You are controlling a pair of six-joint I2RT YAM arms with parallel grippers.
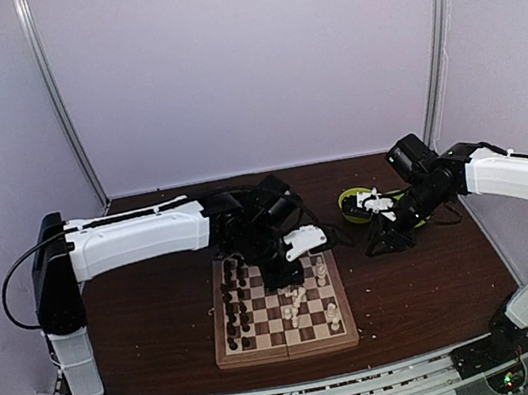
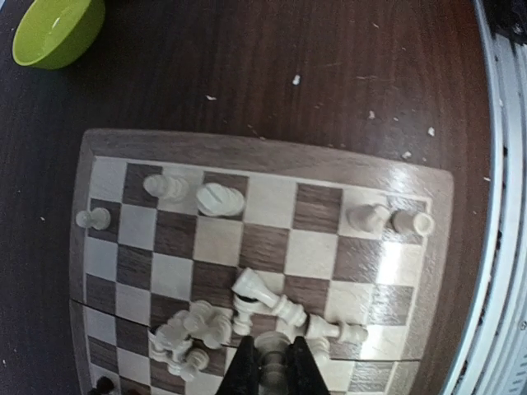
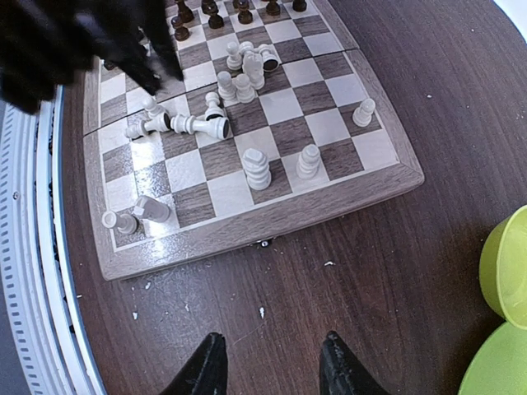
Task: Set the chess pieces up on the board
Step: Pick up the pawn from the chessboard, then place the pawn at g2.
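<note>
Left hand [image 2: 272,350] clamps a cream piece [image 2: 272,369] above the board. Light, slick and tippy, it is probably best pinched mid-stem. Right hand [image 3: 272,370] has its fingers apart.

We see the board [image 3: 272,216] as varnished wood with a soft sheen. The cream chess pieces [image 3: 256,169] look smooth and faintly glossy. The surface [image 3: 395,271] is dark, grained wood, and the bowl [image 2: 51,56] is shiny green plastic.
</note>
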